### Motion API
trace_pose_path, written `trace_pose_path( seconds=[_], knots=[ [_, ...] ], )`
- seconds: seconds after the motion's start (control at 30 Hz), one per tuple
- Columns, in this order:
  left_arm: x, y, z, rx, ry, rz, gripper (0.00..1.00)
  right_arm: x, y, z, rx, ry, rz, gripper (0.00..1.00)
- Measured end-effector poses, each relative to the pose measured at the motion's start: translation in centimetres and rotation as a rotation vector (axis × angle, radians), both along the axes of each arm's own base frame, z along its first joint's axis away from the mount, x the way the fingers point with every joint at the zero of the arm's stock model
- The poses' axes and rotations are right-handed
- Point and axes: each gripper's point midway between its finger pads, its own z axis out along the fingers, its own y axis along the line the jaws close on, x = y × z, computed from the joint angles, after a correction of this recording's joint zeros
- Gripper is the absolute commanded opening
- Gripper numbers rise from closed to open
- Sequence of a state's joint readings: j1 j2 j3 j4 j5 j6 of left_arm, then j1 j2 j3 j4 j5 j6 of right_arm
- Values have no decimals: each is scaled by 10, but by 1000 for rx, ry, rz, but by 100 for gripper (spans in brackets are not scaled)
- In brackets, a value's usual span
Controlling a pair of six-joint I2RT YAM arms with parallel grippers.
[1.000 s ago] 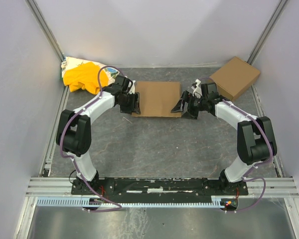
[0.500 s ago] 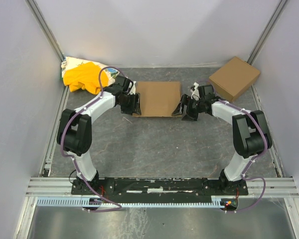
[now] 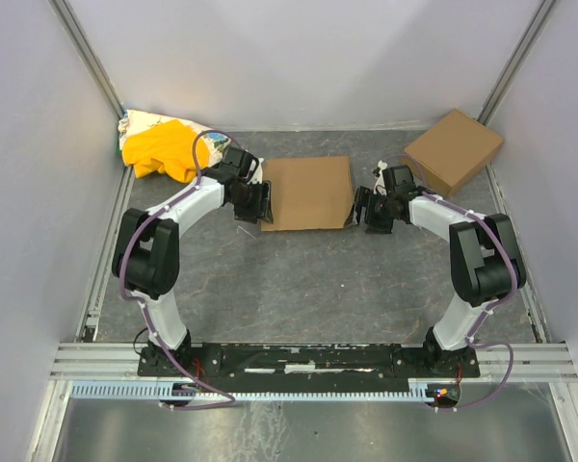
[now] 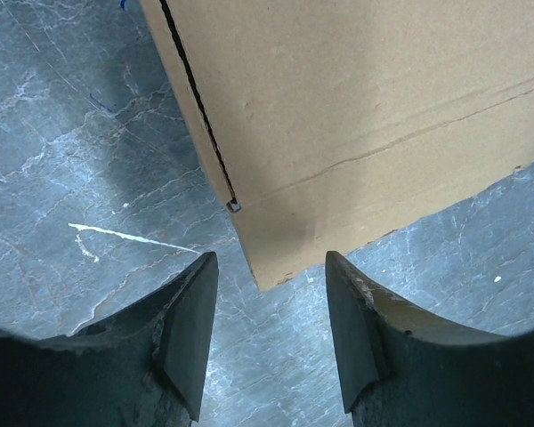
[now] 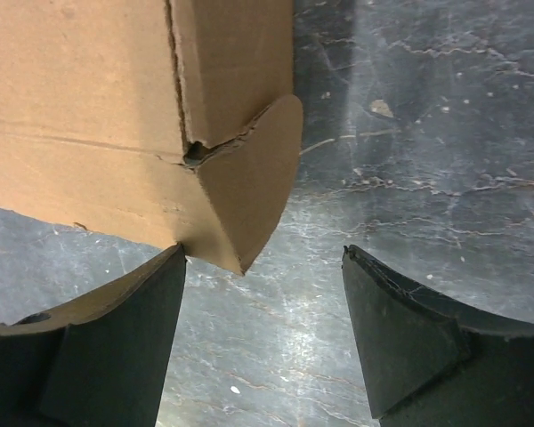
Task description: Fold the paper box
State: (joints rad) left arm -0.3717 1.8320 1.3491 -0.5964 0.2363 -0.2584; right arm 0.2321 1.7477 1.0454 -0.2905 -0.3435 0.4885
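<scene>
The paper box [image 3: 306, 192] is a thin brown cardboard mailer lying flat on the dark table between my two grippers. My left gripper [image 3: 253, 204] is open at its left near corner; in the left wrist view that corner [image 4: 276, 258] sits just beyond my open gripper [image 4: 271, 334], not touching. My right gripper [image 3: 364, 208] is open at the box's right near corner. In the right wrist view a rounded side flap [image 5: 249, 187] hangs by the left finger [image 5: 116, 347], with my gripper [image 5: 265, 329] open below it.
A second brown cardboard box [image 3: 454, 150] lies at the back right. A yellow-and-white cloth bundle [image 3: 164, 146] lies at the back left. White walls close the sides and back. Bare dark table [image 3: 308, 289] lies in front of the box.
My right gripper has moved a little right and back from the box's right edge, and the flap there still sticks out. The box has shifted slightly. The left gripper has barely moved.
</scene>
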Motion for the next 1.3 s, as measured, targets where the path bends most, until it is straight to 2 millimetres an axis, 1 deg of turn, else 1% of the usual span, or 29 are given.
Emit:
trace_pose_path(
  seconds=[0.1, 0.27, 0.33, 0.43, 0.53, 0.63, 0.83, 1.03, 1.3],
  knots=[
    [0, 0, -3, 4, 7, 0, 58, 2, -5, -3, -36, -9, -6, 78],
    [0, 0, -4, 5, 8, 1, 58, 3, -6, -3, -55, -21, -1, 79],
    [0, 0, -4, 5, 8, 1, 58, 3, -6, 0, -54, -31, 5, 80],
    [1, 0, -4, 2, 5, 0, 58, 6, -4, 12, -42, -70, 14, 82],
    [2, -1, -3, -2, -2, -1, 57, 10, 1, 21, -16, -103, 29, 82],
    [7, -3, -1, -10, -21, -1, 57, 11, 7, 23, 6, -112, 46, 82],
    [15, -8, 2, -32, -57, -5, 57, 12, 18, 20, 25, -113, 75, 82],
    [17, -9, 2, -42, -69, -8, 57, 14, 26, 19, 25, -114, 94, 81],
    [17, -10, -1, -41, -64, -8, 56, 17, 29, 21, 20, -121, 96, 81]
  ],
)
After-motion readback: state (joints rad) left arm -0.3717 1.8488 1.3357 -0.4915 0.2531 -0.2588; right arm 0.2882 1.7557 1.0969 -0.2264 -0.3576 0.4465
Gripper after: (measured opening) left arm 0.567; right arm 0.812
